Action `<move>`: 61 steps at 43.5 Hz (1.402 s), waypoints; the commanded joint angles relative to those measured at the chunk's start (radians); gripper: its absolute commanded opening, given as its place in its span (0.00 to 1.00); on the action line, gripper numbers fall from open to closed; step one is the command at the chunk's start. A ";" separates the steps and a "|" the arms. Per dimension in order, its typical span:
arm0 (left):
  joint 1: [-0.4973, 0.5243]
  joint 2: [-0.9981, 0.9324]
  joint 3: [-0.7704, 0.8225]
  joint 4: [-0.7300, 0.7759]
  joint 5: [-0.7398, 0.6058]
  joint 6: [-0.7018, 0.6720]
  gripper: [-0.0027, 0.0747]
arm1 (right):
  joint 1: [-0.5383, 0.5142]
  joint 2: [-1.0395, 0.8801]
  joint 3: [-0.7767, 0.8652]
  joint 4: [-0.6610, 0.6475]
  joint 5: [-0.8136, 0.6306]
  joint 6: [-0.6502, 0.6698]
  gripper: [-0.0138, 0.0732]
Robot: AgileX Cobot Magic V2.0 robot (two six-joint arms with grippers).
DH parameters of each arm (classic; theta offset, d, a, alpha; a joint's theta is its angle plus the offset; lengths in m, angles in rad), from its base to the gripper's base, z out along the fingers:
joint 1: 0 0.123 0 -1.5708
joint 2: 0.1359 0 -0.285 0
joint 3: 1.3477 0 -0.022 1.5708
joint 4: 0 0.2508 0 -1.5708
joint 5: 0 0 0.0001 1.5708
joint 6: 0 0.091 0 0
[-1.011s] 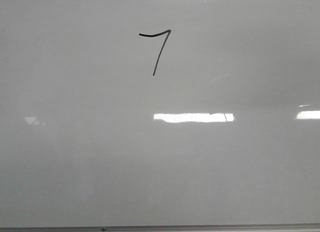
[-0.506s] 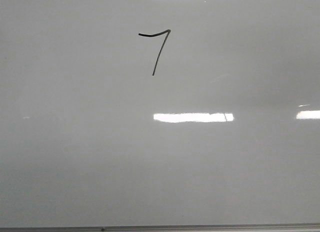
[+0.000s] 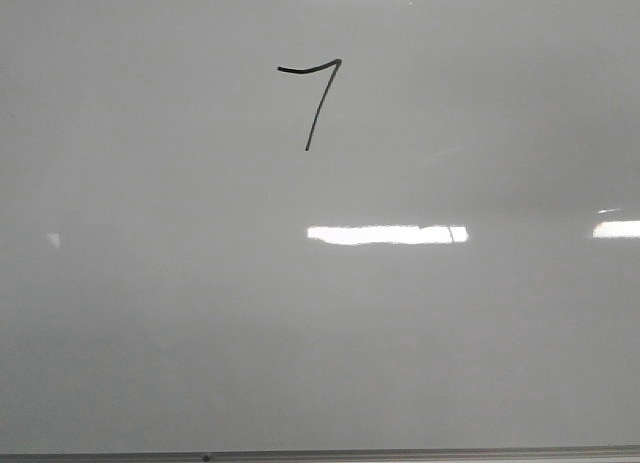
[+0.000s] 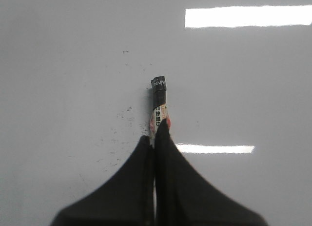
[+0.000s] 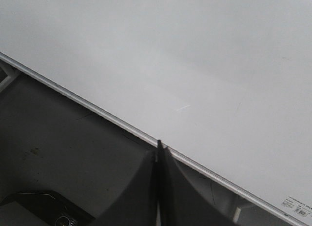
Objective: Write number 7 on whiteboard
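the number 7 (image 3: 316,95) is drawn in black high on the whiteboard (image 3: 200,313), a little left of the middle. the left claw (image 4: 157,131) is closed with nothing in it, near a marker (image 4: 159,96) with a black tip lying on the board. the right claw (image 5: 160,150) is pressed together with nothing in it, over the board's thin metal edge (image 5: 97,111).

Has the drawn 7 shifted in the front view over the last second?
No. The number 7 sits at the same spot above the whiteboard's bottom edge throughout.
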 commanded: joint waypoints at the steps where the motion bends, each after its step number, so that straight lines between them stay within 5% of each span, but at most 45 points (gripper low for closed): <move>1: 0.002 -0.013 0.012 -0.010 -0.085 -0.007 0.01 | -0.008 0.005 -0.022 -0.007 -0.059 0.004 0.08; 32: 0.002 -0.013 0.012 -0.010 -0.085 -0.007 0.01 | -0.041 -0.079 0.047 -0.012 -0.091 0.003 0.08; 49: 0.002 -0.013 0.012 -0.010 -0.085 -0.007 0.01 | -0.361 -0.426 0.582 -0.026 -0.719 0.003 0.08; 61: 0.002 -0.013 0.012 -0.010 -0.085 -0.007 0.01 | -0.417 -0.528 0.786 0.011 -0.938 0.003 0.08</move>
